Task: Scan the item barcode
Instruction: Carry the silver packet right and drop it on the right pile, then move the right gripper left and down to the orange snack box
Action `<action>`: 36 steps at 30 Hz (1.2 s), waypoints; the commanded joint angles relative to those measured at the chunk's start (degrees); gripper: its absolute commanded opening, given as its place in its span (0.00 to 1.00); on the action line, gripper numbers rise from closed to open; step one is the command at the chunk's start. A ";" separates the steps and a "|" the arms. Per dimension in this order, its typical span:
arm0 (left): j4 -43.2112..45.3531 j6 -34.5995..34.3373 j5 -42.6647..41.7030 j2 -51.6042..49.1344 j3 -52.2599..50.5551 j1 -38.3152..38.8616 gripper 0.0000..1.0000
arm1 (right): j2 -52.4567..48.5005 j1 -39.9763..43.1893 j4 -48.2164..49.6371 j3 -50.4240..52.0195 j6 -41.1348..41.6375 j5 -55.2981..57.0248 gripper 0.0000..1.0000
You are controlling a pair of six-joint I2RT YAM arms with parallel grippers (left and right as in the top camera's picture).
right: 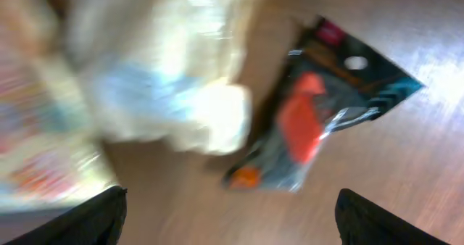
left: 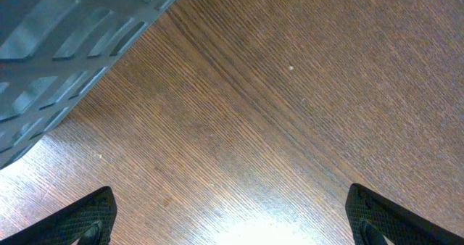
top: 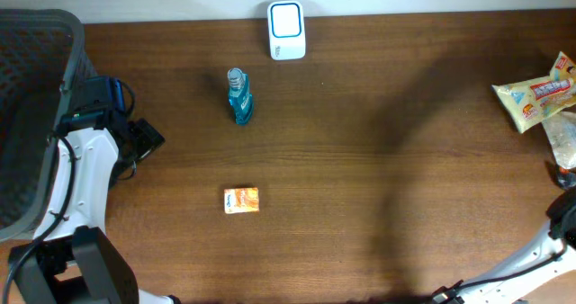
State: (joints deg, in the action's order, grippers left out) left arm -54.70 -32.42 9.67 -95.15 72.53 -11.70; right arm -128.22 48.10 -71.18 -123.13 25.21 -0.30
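Observation:
A white barcode scanner [top: 286, 30] stands at the table's far edge. Near it a teal bottle [top: 239, 95] stands on the wood, and a small orange box [top: 241, 200] rests in the middle. My left gripper [left: 232, 227] is open over bare wood by the basket, with nothing between its fingers. My right gripper [right: 232, 223] is open too, hanging over a heap of packets at the far right. The right wrist view is blurred and shows a dark packet with red print [right: 319, 122] and a pale clear bag [right: 167, 78]. Neither gripper holds anything.
A dark mesh basket [top: 36, 61] fills the left edge, and its grey wall [left: 65, 35] lies close to my left gripper. A yellow snack packet [top: 537, 97] and a clear bag [top: 562, 140] lie at the right edge. My right arm [top: 553, 236] enters from the bottom right corner.

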 commanded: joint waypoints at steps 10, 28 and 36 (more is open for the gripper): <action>-0.09 -0.13 0.22 -0.52 -0.35 -0.46 0.99 | 10.80 -32.00 -2.43 -1.57 -16.87 -23.08 0.99; -0.11 -0.13 0.22 -0.52 -0.35 -0.46 0.99 | 9.84 -64.81 -2.10 0.31 -53.48 -23.08 0.99; -0.11 -0.15 0.22 -0.52 -0.35 -0.46 0.99 | 9.75 -72.46 -8.85 1.64 -52.54 -26.05 0.99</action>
State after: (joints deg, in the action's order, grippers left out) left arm -54.70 -32.42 9.65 -95.15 72.51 -11.70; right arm -117.71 -20.64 -78.13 -123.17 -24.21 -24.08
